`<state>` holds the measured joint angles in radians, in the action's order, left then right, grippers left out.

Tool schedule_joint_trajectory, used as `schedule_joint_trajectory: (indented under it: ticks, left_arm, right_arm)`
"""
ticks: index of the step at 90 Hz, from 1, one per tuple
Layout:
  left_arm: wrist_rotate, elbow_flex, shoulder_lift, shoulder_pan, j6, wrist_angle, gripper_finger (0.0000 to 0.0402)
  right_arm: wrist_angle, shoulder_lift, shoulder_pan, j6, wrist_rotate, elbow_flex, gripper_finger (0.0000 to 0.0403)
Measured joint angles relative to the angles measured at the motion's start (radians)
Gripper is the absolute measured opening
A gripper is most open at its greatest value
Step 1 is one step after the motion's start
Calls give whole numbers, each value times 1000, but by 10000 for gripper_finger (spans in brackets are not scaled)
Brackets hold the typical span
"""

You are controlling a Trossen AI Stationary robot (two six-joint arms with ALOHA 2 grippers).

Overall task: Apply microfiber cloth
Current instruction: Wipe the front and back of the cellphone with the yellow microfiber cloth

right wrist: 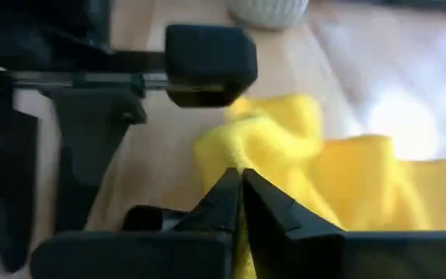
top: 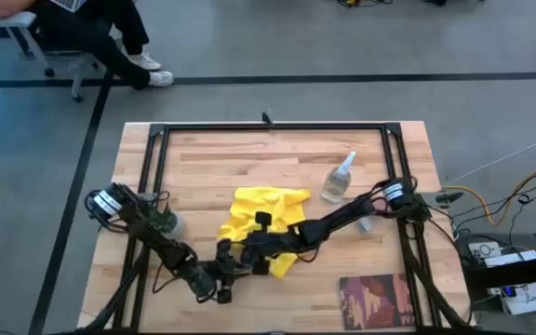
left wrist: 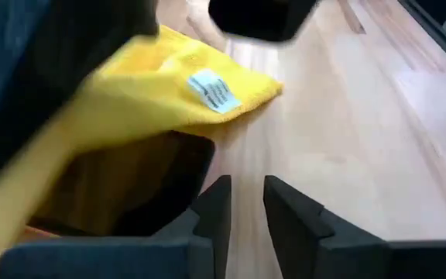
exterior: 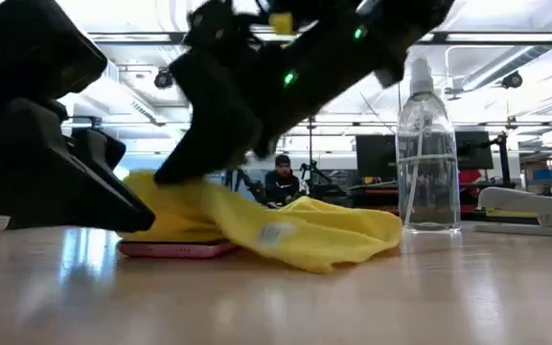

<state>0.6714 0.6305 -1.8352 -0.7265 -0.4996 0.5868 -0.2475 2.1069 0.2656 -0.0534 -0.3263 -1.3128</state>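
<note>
Bright yellow soft microfiber cloth (top: 261, 216): pinched at its near edge by right gripper (right wrist: 241, 195), jaws clamped together on the fabric. Cloth lies crumpled mid-tabletop, draped over a flat pink-edged phone (exterior: 175, 249). Left gripper (left wrist: 245, 203) just beside cloth, low over wooden tabletop (top: 249, 163), jaws slightly apart, holding nothing. Clear plastic spray bottle (top: 339, 180) stands apart, beyond the cloth. Judgement: for a good wipe, keep pinch firm, drag cloth flat across phone w/ light downward pressure; left should steady phone if it slides.

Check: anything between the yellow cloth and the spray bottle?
Nothing: bare wood separates the microfiber cloth from the spray bottle in the high view; in the low view their outlines meet.
</note>
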Motion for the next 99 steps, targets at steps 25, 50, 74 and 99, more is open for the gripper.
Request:
schedule_joint_trajectory:
  ticks: [25, 50, 74, 99]
  left_arm:
    - [46, -9, 4, 23, 8, 1, 70]
    - [17, -11, -35, 58, -24, 1, 72]
    - [-7, -8, -91, 58, -105, 15, 62]
    - [-9, -9, -90, 59, -138, 5, 62]
  right_arm:
    - [-243, -53, -51, -37, 121, 202, 0]
    - [-415, 84, -63, -143, 313, 188, 0]
    - [-434, 122, -52, -172, 209, 179, 0]
    - [-448, 90, -30, -234, 148, 232, 0]
